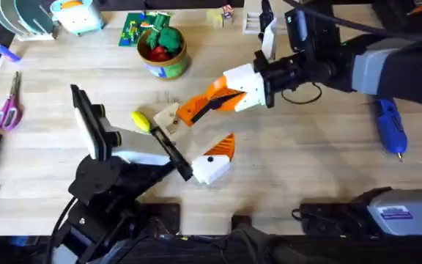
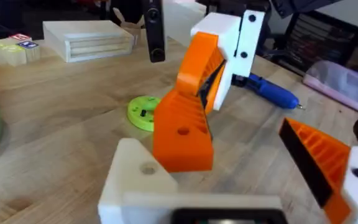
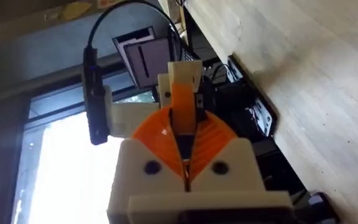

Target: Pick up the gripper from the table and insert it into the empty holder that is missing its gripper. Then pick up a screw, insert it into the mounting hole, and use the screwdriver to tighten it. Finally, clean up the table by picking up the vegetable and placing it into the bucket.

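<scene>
Overhead, the gripper is sitting clamped in the right end effector, pressed against the holder at mid-counter. The vegetable is lying just beside the holder. The left end effector is gaping wide nearby. The screwdriver is resting far right, the bucket behind.

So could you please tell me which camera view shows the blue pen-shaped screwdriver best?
The overhead view: the blue pen-shaped screwdriver lies whole on the table, at the right, tip toward the arms' bases. The left wrist view catches it just beside the white part of the right end effector.
</scene>
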Robot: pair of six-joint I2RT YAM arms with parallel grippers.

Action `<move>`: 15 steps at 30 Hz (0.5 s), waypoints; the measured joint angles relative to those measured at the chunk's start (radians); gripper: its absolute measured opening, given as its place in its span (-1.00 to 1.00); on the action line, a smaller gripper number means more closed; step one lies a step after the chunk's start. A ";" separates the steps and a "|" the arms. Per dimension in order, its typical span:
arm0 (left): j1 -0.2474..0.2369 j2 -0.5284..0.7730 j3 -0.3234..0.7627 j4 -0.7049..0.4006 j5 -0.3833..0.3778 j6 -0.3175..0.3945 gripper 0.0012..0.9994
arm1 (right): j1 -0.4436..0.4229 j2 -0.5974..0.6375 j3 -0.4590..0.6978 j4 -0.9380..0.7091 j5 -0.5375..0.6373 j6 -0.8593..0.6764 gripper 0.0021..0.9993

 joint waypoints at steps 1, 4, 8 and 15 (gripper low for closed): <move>0.000 0.000 0.000 0.000 -0.005 0.000 0.99 | 0.004 0.000 0.000 0.000 0.003 0.004 -0.98; 0.000 0.000 0.000 0.000 -0.007 0.000 0.99 | 0.003 0.000 0.000 0.001 0.005 0.010 -0.98; 0.000 0.000 0.000 0.000 -0.007 0.000 0.99 | 0.003 0.000 0.000 0.000 0.017 0.011 -0.99; 0.000 0.000 0.000 0.000 -0.008 -0.002 0.99 | 0.026 0.003 0.000 0.014 0.073 0.019 -0.99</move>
